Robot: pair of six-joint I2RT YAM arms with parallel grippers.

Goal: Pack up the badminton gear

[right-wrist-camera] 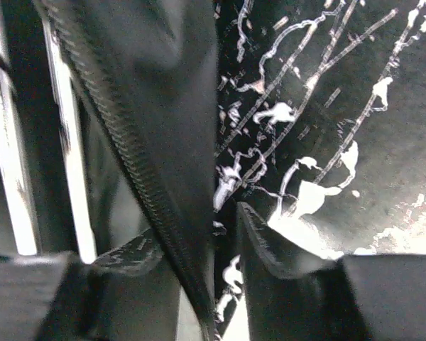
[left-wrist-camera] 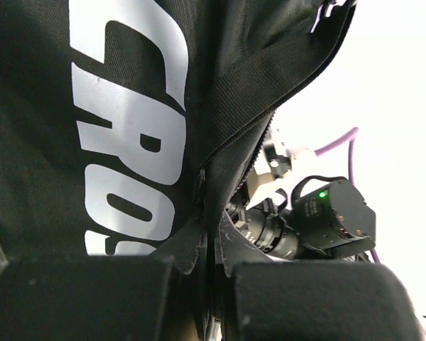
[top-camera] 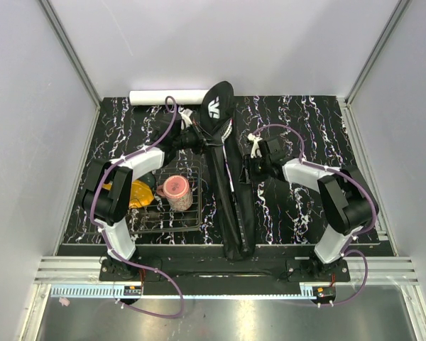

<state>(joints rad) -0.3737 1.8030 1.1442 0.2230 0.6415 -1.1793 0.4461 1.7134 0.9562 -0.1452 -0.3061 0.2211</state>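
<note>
The long black bag [top-camera: 231,206] of the badminton gear lies down the middle of the table, and its wide upper end [top-camera: 219,106] with white lettering is lifted. My left gripper [top-camera: 199,136] is shut on that end's fabric edge by the zip, seen close in the left wrist view [left-wrist-camera: 211,245] beside the big white letters [left-wrist-camera: 128,128]. My right gripper [top-camera: 246,170] is at the bag's right side. Its jaws stand apart [right-wrist-camera: 199,249], the bag's zip edge [right-wrist-camera: 149,213] runs between them, and a gap shows beside the right finger [right-wrist-camera: 270,241]. A white tube [top-camera: 167,96] lies at the far edge.
A wire basket [top-camera: 188,220] left of the bag holds a pink cup [top-camera: 176,192], and a yellow-black object [top-camera: 138,193] sits beside it. The table [top-camera: 298,121] is black with white veining. Grey walls close it in on three sides.
</note>
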